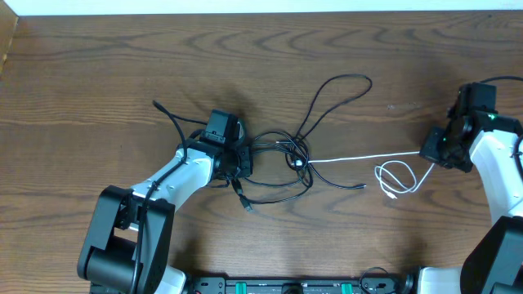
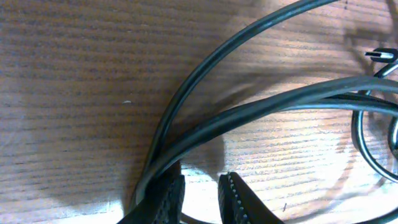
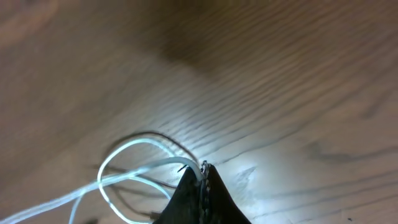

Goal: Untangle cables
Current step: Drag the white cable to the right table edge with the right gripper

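A brown wood-grain surface (image 1: 98, 57) fills every view. The left hand (image 1: 237, 162) sits at the edge of the knot of black cables (image 1: 282, 151), whose loops spread away from it toward the other arm. In the left wrist view the fingers (image 2: 239, 199) stand slightly apart, with wood in the narrow gap. Several black strands sweep just ahead of the tips and bunch against the outer side of one finger, with one visibly crossing the gap. A small plug (image 2: 379, 56) lies well ahead of this hand and off to one side.

The right hand (image 1: 431, 151) is well apart from the knot. Its fingers are pressed together on the white cable (image 1: 368, 157), which runs from the tips straight to the tangle. A loose white loop lies just beside the hand.
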Robot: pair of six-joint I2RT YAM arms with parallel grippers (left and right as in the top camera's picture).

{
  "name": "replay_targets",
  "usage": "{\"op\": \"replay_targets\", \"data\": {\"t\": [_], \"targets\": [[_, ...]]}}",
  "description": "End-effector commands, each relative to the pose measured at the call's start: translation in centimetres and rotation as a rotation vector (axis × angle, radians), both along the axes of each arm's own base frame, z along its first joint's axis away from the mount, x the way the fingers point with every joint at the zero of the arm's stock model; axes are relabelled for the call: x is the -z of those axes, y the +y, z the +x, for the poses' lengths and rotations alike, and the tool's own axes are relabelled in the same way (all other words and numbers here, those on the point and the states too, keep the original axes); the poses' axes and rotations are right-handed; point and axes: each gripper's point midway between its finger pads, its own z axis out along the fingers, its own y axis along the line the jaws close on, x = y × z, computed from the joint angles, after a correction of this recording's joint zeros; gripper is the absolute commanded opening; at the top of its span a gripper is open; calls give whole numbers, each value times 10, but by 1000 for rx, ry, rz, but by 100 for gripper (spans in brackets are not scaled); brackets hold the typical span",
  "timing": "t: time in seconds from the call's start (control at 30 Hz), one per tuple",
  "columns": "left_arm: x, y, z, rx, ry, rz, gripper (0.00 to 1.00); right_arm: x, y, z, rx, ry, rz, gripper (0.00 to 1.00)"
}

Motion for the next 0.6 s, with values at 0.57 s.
{"op": "replay_targets", "data": {"t": [0.57], "targets": [[26,22,-20,-34,75,106,26,-54,-60,56,297,-354,4,1]]}}
